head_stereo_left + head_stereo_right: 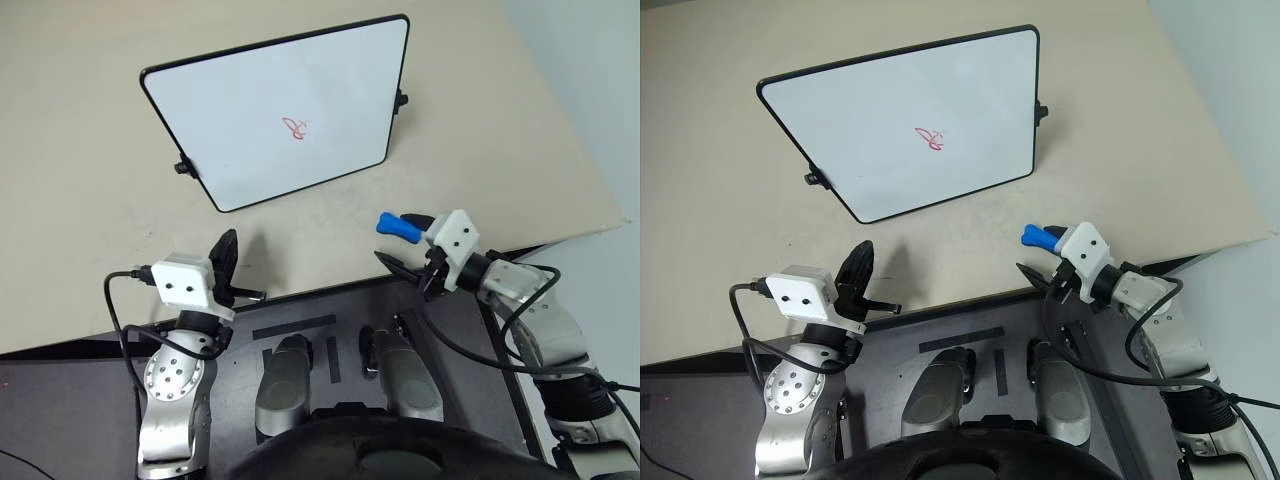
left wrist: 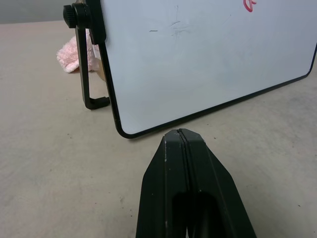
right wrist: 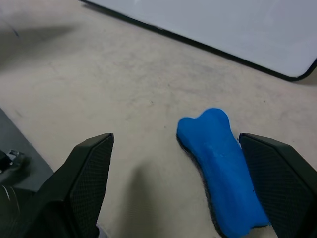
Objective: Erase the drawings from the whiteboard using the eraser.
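beige worktop [image 1: 90, 260] carries everything at this moment: the whiteboard [image 1: 230, 110] stands propped and tilted back on its black side knobs toward the far side, the drawings [image 1: 295, 128] a small red scribble near the middle of its white face

nearer the robot, by the front edge on the right, the eraser [image 3: 220, 168] lies flat on the worktop, well apart from the board's lower frame. the right hand [image 3: 190, 186] sits low around it with its fingers spread wide; the blue block lies between them, close against one finger [image 3: 277, 183] and well clear of the other, not yet gripped. the left hand [image 2: 184, 148] hovers near the board's lower left corner with its fingers pressed together and nothing between them

the step in hand looks like the pickup. judging from the wrist view, a good grasp would centre the block between the fingers first, since closing now would likely push it sideways, and would take it across its narrow waist so that a flat face stays free to press on the board. a firm hold matters, because the propped board may rock back under a wipe

the eraser is bone-shaped, and its long axis runs roughly along the line of the right hand's fingers, one rounded end pointing toward the whiteboard, the other back toward the wrist
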`<state>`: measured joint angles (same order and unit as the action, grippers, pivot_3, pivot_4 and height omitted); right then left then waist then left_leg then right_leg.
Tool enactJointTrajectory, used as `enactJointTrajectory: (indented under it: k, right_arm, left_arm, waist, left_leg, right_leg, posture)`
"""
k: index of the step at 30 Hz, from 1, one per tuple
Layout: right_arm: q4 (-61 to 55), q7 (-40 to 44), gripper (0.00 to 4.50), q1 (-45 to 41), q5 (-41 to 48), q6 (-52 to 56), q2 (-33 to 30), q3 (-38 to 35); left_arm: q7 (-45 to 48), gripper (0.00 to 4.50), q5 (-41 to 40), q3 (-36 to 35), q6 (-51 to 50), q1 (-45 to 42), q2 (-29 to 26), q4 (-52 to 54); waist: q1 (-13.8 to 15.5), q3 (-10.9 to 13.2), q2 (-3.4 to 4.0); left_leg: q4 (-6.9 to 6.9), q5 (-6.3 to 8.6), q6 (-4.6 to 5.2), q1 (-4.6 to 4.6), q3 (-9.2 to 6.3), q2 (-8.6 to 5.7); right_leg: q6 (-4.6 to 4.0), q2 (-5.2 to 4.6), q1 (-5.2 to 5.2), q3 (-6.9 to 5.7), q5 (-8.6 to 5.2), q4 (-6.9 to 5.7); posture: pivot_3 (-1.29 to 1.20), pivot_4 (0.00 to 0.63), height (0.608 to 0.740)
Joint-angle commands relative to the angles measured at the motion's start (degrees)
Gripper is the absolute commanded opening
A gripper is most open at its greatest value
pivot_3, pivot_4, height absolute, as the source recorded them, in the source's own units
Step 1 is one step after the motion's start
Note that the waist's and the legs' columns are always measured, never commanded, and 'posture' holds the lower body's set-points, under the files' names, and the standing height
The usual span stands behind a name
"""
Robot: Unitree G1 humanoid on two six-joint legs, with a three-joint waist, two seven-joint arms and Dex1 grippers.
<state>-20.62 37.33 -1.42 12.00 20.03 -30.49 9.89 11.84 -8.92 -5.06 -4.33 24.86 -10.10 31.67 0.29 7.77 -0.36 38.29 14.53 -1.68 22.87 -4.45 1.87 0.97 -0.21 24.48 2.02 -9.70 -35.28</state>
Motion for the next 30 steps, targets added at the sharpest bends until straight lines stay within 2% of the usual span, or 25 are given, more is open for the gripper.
enactJointTrajectory:
  k: [1, 9, 17, 23, 30]
  right_arm:
    - [0.32, -0.63, 3.1, -1.63, -1.38, 0.68, 0.07, -0.03]
    - [1.99, -1.14, 0.15, -2.11, -4.01, 0.54, 0.01, -0.04]
    - [1.91, -1.96, 0.07, -2.55, -5.28, -1.7, 0.6, -1.32]
    - [-3.59, 0.52, 0.07, -4.42, -0.26, -4.61, 2.0, -3.53]
    - [-0.37, 2.71, 0.07, -14.91, -1.07, -10.77, 4.71, -0.73]
  left_arm:
    - [-0.42, 0.0, 0.4, 0.39, 0.49, -0.73, 0.2, 2.2]
    - [-0.06, 0.0, 0.5, 0.86, 0.63, -2.95, 0.07, 0.35]
    - [0.5, 0.0, 0.56, 1.29, 1.0, -5.6, -0.09, -1.86]
    - [0.85, 0.0, 0.58, 1.59, 1.19, -7.15, -0.14, -3.24]
    - [0.2, 0.0, 0.04, 1.5, 0.9, -9.1, 0.62, -4.97]
  waist:
    - [0.0, 0.0, 0.0]
    - [0.01, -0.01, -0.02]
    - [0.02, -0.03, -0.04]
    - [0.02, -0.02, -0.04]
    - [-0.11, -0.03, -0.04]
  left_leg:
    - [0.0, 0.0, 0.0, 0.0, 0.0, 0.0]
    - [0.0, 0.0, 0.0, -0.02, 0.0, 0.0]
    - [0.04, -0.03, 0.02, -0.13, -0.01, 0.0]
    - [0.03, -0.03, 0.02, -0.12, 0.0, 0.0]
    - [0.03, -0.04, 0.03, -0.12, 0.02, -0.01]
  right_leg:
    - [0.0, 0.0, 0.01, 0.0, 0.0, 0.0]
    - [-0.01, 0.0, -0.01, 0.0, 0.01, -0.03]
    - [-0.04, -0.01, -0.12, 0.0, 0.02, -0.07]
    - [-0.03, 0.0, -0.1, 0.0, 0.02, -0.08]
    - [-0.07, 0.01, -0.06, 0.0, 0.04, -0.1]
  posture:
    - [0.0, 0.15, 0.74]
    - [0.0, 0.15, 0.74]
    - [0.0, 0.15, 0.74]
    - [0.0, 0.15, 0.74]
    - [0.0, 0.15, 0.74]
